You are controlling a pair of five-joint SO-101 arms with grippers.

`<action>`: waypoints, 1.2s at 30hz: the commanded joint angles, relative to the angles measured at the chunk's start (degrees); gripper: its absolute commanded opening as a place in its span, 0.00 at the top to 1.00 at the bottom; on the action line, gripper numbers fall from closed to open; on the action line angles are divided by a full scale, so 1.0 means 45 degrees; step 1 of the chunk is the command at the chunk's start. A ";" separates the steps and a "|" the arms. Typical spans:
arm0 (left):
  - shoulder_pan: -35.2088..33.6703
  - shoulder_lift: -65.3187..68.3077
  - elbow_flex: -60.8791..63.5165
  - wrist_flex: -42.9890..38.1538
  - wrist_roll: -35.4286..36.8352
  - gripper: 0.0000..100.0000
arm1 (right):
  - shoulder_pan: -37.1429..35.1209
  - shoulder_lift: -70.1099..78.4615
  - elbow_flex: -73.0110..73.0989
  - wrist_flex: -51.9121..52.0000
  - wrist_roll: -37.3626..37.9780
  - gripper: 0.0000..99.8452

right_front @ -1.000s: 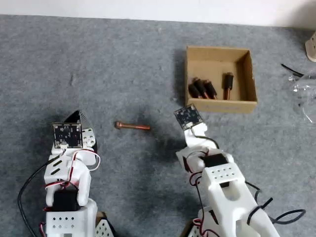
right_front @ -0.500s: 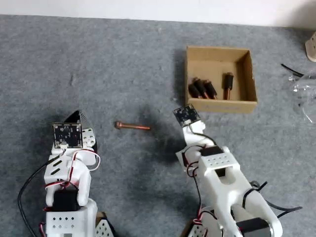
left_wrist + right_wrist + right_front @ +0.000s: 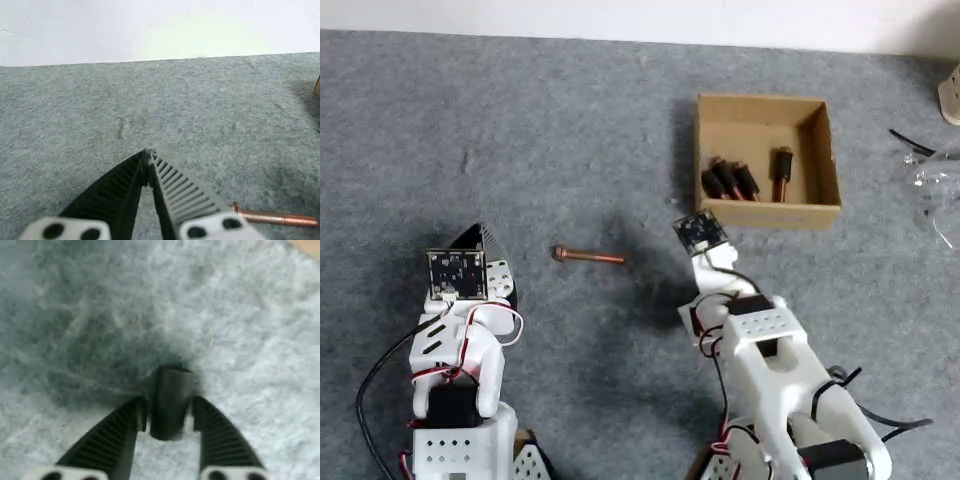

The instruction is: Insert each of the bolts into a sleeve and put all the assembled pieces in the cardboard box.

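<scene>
R jaws round sleeve (image 3: 170, 402), bolt (image 3: 589, 256) alone — open mat (image 3: 520, 150)

From above, the right gripper (image 3: 168, 405) was hidden under its own camera board (image 3: 700, 234), and so was the sleeve (image 3: 170, 390) it squeezed. Up close, that sleeve looked fuzzy. In the left wrist view, one end of the bolt (image 3: 280, 218) was partly tucked behind the left gripper (image 3: 149, 152), and the picture's edge cut the cardboard box (image 3: 318, 86) down to a corner. The three pieces (image 3: 728, 180) huddled in the box were too small to tell bolt from sleeve.
</scene>
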 commanded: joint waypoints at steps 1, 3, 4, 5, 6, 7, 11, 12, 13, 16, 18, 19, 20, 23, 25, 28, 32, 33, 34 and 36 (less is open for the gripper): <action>0.0244 -0.0186 0.0244 -0.0195 0.0000 0.99 | 0.0127 0.0107 -0.0244 -0.0381 -0.0039 0.98; 0.0244 -0.0186 0.0244 -0.0195 0.0000 0.99 | 0.0127 0.0107 -0.0244 -0.0381 -0.0078 1.00; 0.0244 -0.0186 0.0244 -0.0195 0.0000 0.99 | 0.0127 0.0088 -0.0244 -0.0381 -0.0078 1.00; 0.0244 -0.0186 0.0244 -0.0195 0.0000 0.99 | 0.0127 -0.0029 -0.0244 -0.0381 -0.0098 1.00; 0.0244 -0.0186 0.0244 -0.0195 0.0000 0.99 | 0.0186 -0.0127 -0.0283 -0.0322 -0.0059 1.00; 0.0244 -0.0186 0.0244 -0.0195 0.0000 0.99 | 0.0381 -0.0342 -0.0264 -0.0322 -0.0059 1.00; 0.0244 -0.0186 0.0244 -0.0254 0.0000 0.99 | 0.1358 -0.2530 0.0361 -0.0400 -0.0078 1.00; 0.0244 -0.0186 0.0244 -0.0254 0.0000 0.99 | 0.1436 -0.3214 0.0733 -0.0537 -0.0039 1.00; 0.0244 -0.0186 0.0244 -0.0274 0.0020 0.99 | 0.1455 -0.3878 0.1201 -0.0811 -0.0039 1.00; 0.0283 -0.0166 0.0244 -0.0488 0.0039 0.99 | 0.1455 -0.5851 0.2784 -0.1260 -0.0020 1.00; 0.0557 -0.0147 0.0244 -0.0508 0.0039 0.99 | 0.1475 -0.7043 0.3604 -0.1241 -0.0020 1.00; 0.0791 -0.0147 0.0244 -0.0488 0.0039 0.98 | 0.1475 -0.7590 0.3937 -0.1241 -0.0020 1.00; 0.1084 -0.0147 0.0244 -0.0488 0.0039 0.98 | 0.1475 -0.8059 0.4190 -0.1241 -0.0020 1.00; 0.1807 -0.0127 0.0205 -0.0469 -0.0156 0.98 | 0.1475 -0.9289 0.4679 -0.1221 -0.0020 1.00; 0.2217 -0.0127 0.0147 -0.0469 -0.0703 0.98 | 0.1475 -0.9836 0.4757 -0.1221 -0.0020 1.00; 0.2686 0.0322 -0.0479 0.0020 -0.1211 0.99 | 0.1475 -1.0129 0.4796 -0.0889 -0.0059 1.00; 0.2745 0.3057 -0.1905 0.0098 -0.1211 0.99 | 0.1495 -1.0188 0.4796 -0.0694 -0.0078 1.00; 0.2745 0.4034 -0.2393 0.0098 -0.1211 0.99 | 0.1495 -1.0208 0.4796 -0.0694 -0.0098 1.00; 0.2764 0.5050 -0.2960 0.0098 -0.1192 0.99 | 0.1495 -1.0208 0.4796 -0.0694 -0.0098 1.00; 0.2764 0.7140 -0.4054 0.0117 -0.1153 0.99 | 0.1495 -1.0208 0.4796 -0.0713 -0.0098 1.00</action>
